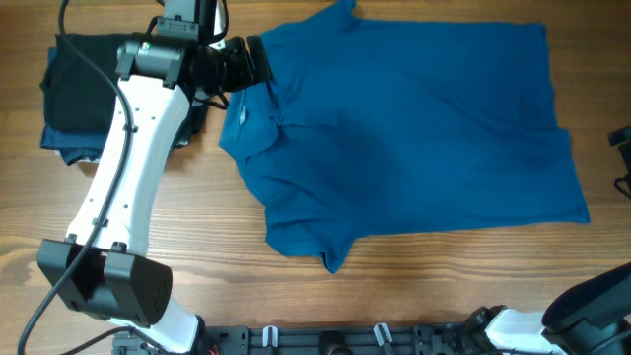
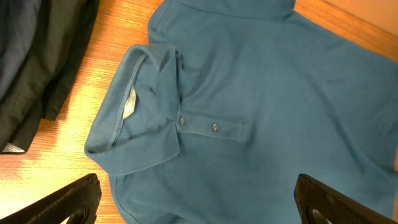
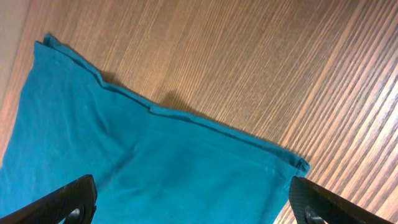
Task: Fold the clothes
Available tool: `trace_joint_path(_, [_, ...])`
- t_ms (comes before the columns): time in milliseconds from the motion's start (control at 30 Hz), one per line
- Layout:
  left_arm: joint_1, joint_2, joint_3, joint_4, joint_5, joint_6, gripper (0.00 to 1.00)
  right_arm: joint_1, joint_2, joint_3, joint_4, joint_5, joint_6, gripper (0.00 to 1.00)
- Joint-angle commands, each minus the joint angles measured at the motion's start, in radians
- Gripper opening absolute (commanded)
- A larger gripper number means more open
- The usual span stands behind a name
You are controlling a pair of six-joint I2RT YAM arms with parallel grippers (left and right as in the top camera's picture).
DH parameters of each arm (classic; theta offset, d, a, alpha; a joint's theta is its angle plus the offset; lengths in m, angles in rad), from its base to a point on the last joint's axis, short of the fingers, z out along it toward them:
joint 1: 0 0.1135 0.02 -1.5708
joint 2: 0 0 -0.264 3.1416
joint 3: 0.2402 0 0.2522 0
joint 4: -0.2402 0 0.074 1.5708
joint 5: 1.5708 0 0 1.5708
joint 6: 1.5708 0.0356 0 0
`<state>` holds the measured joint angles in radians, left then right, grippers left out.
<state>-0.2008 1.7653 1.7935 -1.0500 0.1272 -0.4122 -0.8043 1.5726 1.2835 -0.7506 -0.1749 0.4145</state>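
Note:
The blue polo shirt (image 1: 414, 128) lies spread face up on the wooden table, collar (image 1: 242, 113) to the left and hem to the right. My left gripper (image 1: 251, 61) hovers at the collar end. In the left wrist view it (image 2: 198, 186) stands wide open over the shirt (image 2: 280, 93), just below the collar (image 2: 134, 124) and the button placket (image 2: 211, 127). The right gripper (image 3: 191, 186) is also wide open, with nothing between its fingers, above the shirt's hem (image 3: 205, 121) near a corner (image 3: 301, 165).
Dark folded garments (image 1: 84, 94) lie at the back left, right beside the collar (image 2: 37, 56). The white left arm (image 1: 123, 187) crosses the table's left side. Part of the right arm (image 1: 592, 301) shows at the front right. A black part (image 1: 621, 138) pokes in at the right edge.

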Motion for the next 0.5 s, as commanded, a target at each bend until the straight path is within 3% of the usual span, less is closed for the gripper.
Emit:
trace_joint_path(0, [0.003, 0.000, 0.006, 0.002, -0.005, 0.010, 1.00, -0.005, 0.004, 0.005, -0.001, 0.010, 0.014, 1.00])
trace_joint_path(133, [0.003, 0.000, 0.005, -0.057, -0.006, 0.038, 1.00, -0.005, 0.004, 0.005, -0.001, 0.010, 0.014, 1.00])
trace_joint_path(167, [0.003, 0.000, 0.005, -0.101, -0.006, 0.038, 0.95, -0.005, 0.005, 0.005, -0.001, 0.010, 0.014, 1.00])
trace_joint_path(233, [0.003, 0.000, 0.005, -0.209, -0.006, 0.039, 0.70, -0.005, 0.005, 0.005, -0.001, 0.010, 0.014, 1.00])
trace_joint_path(300, [0.002, 0.000, 0.005, -0.287, -0.006, 0.038, 0.56, -0.005, 0.005, 0.005, -0.002, 0.010, 0.014, 1.00])
trace_joint_path(467, [-0.034, -0.018, -0.015, -0.400, -0.006, 0.015, 0.52, -0.005, 0.005, 0.005, -0.001, 0.010, 0.014, 1.00])
